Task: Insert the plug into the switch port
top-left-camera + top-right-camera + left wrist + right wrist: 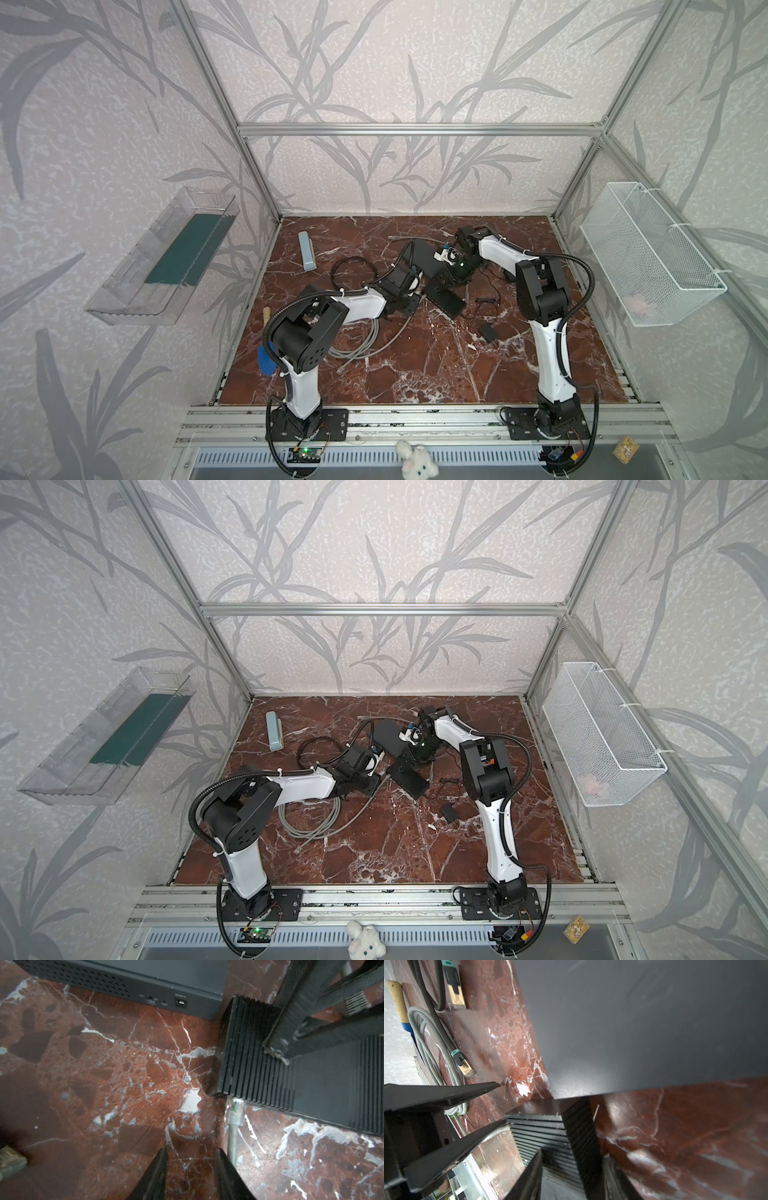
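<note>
A clear plug (pixel 235 1112) on a grey cable (pixel 231 1142) lies on the marble. Its tip touches the near corner of the ribbed black switch (pixel 291 1084); no port shows. My left gripper (pixel 192 1148) hovers open just behind the plug with only marble between its fingers, and the cable runs beside one finger. My right gripper (pixel 573 1154) stands open astride the switch (pixel 542 1126)'s far edge, one finger on its top, the other down its side wall. In a top view both grippers, left (pixel 411 305) and right (pixel 451 282), meet at the switch (pixel 449 301).
A larger flat black box (pixel 145 985) lies just behind the switch. A black cable with teal-booted metal plugs (pixel 466 1066) and the grey cable's coil (pixel 357 345) lie to the left. A small black adapter (pixel 487 332), a grey-blue bar (pixel 306 251) and a wooden-handled tool (pixel 266 318) are around.
</note>
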